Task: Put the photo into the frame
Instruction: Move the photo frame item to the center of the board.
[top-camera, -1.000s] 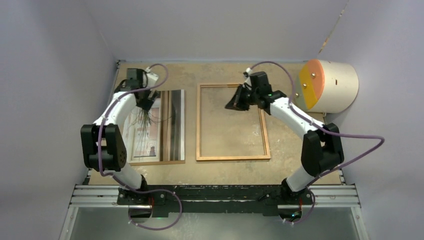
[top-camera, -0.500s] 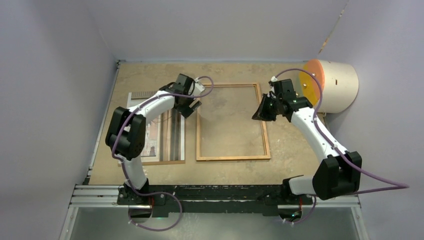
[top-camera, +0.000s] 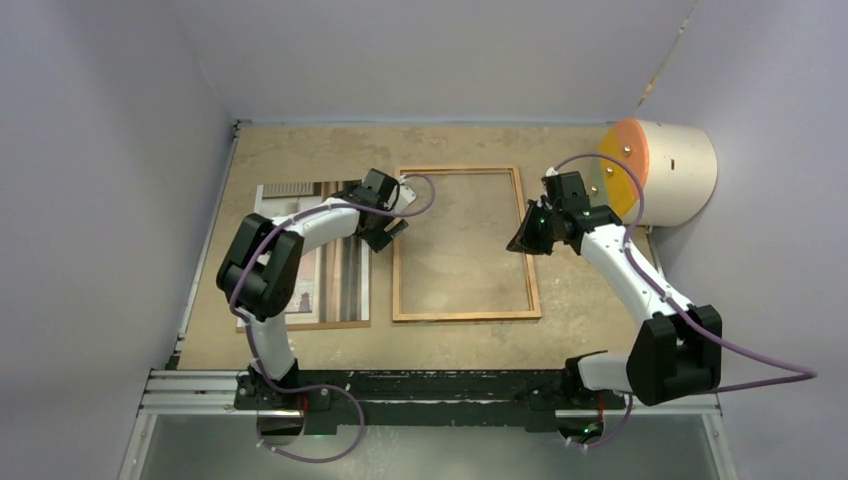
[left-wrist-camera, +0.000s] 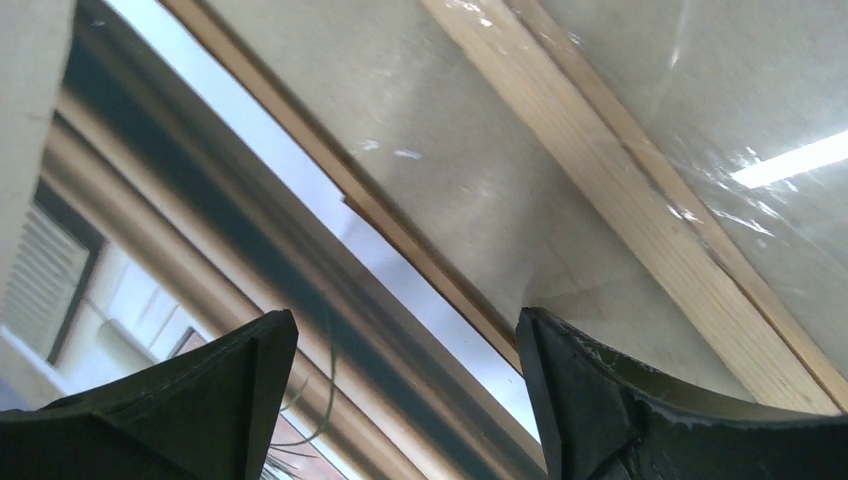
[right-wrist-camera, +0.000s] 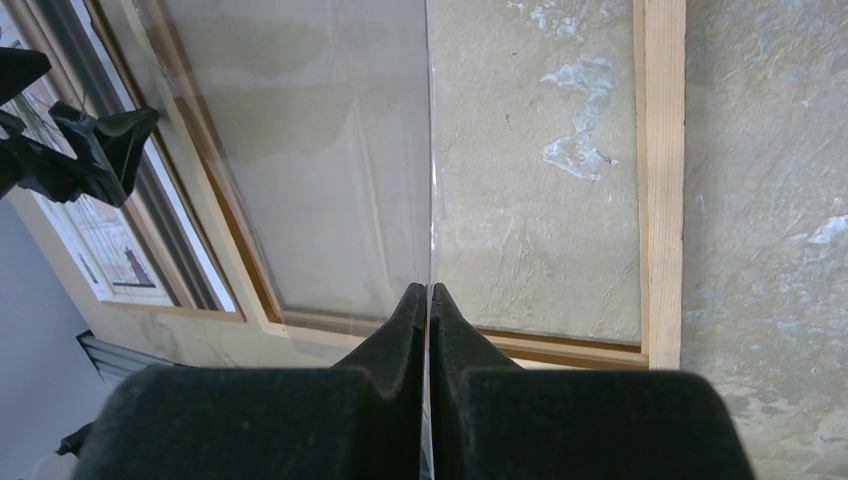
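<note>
The photo (top-camera: 340, 285) lies face up on the left of the table and also shows in the left wrist view (left-wrist-camera: 200, 250). The frame (top-camera: 465, 315) lies flat to its right with bare table inside it. My left gripper (top-camera: 392, 228) is open and empty, low over the photo's right edge next to the frame's left rail (left-wrist-camera: 620, 180). My right gripper (top-camera: 520, 240) is over the frame's right rail. It is shut on the edge of a clear glass pane (right-wrist-camera: 330, 150) that reaches left over the frame (right-wrist-camera: 660, 180).
A thin brown backing board (top-camera: 300, 324) lies under the photo, showing at its lower edge. A cream cylinder with an orange face (top-camera: 665, 170) stands at the far right. Grey walls enclose the table on three sides.
My left gripper has swung right from the photo's top left to its right edge. My right gripper has moved from inside the frame to its right rail.
</note>
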